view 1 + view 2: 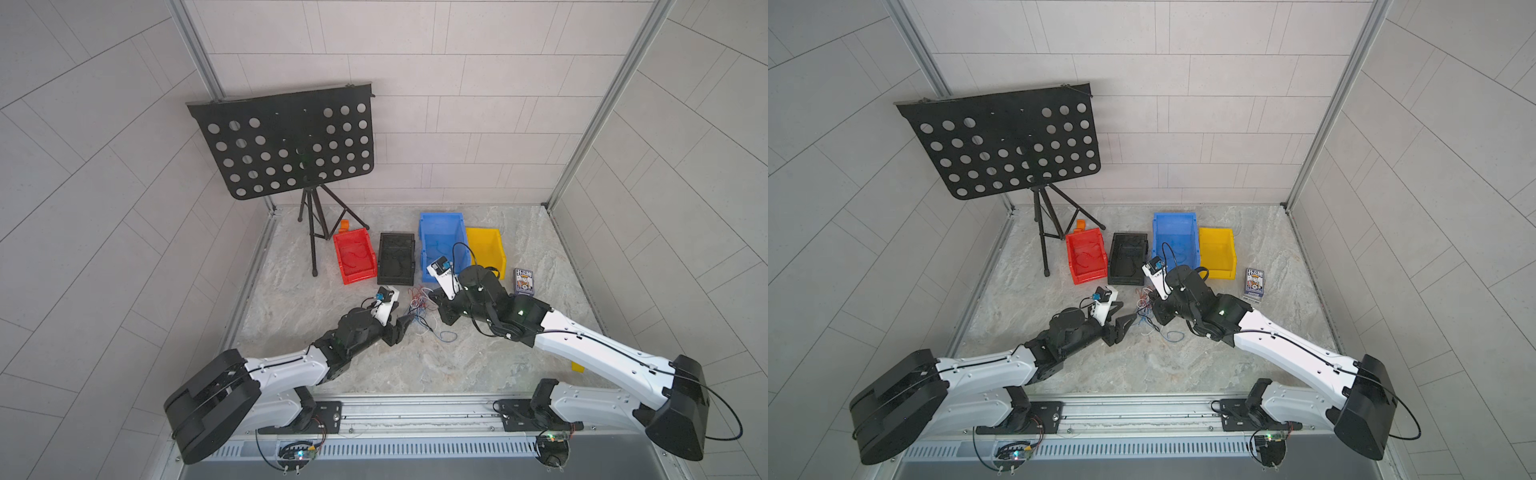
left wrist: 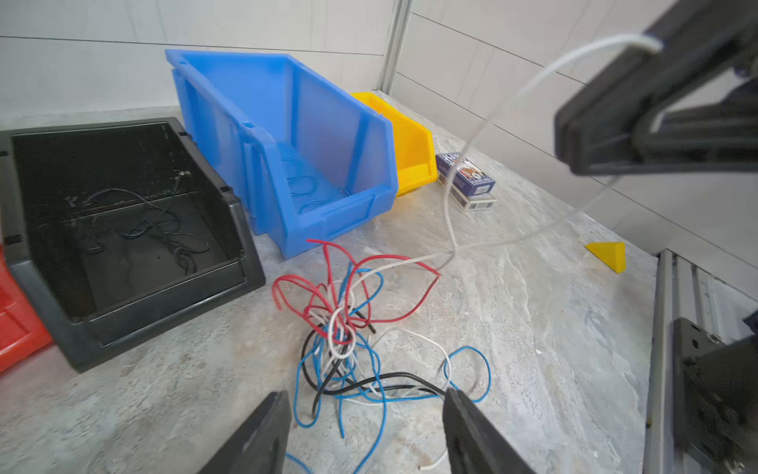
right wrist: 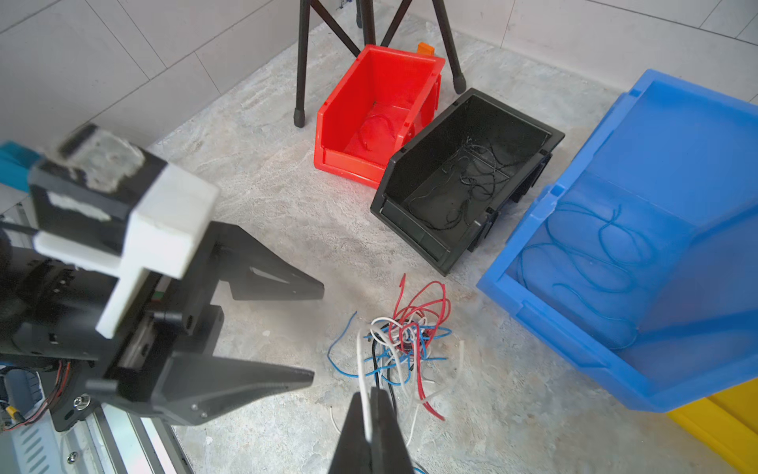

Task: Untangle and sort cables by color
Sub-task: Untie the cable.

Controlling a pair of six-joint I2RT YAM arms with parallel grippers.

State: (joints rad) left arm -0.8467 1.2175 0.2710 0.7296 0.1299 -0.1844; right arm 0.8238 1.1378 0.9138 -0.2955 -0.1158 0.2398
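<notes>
the right claw [image 3: 369, 396] was shut tight on a white cable [image 3: 361, 369]. the left claw [image 2: 367, 400] stood wide apart by the tangled cables [image 2: 340, 328].

Light bright, even, diffuse; shadows faint. Both top views show the wall tile lines straight to the edges. Left gripper [image 2: 367, 396] blurred close up; cables [image 2: 340, 324] sharp.

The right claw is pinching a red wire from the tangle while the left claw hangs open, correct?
Not red: the right gripper is shut on a white wire, clear in the right wrist view. The left gripper is indeed open.
</notes>
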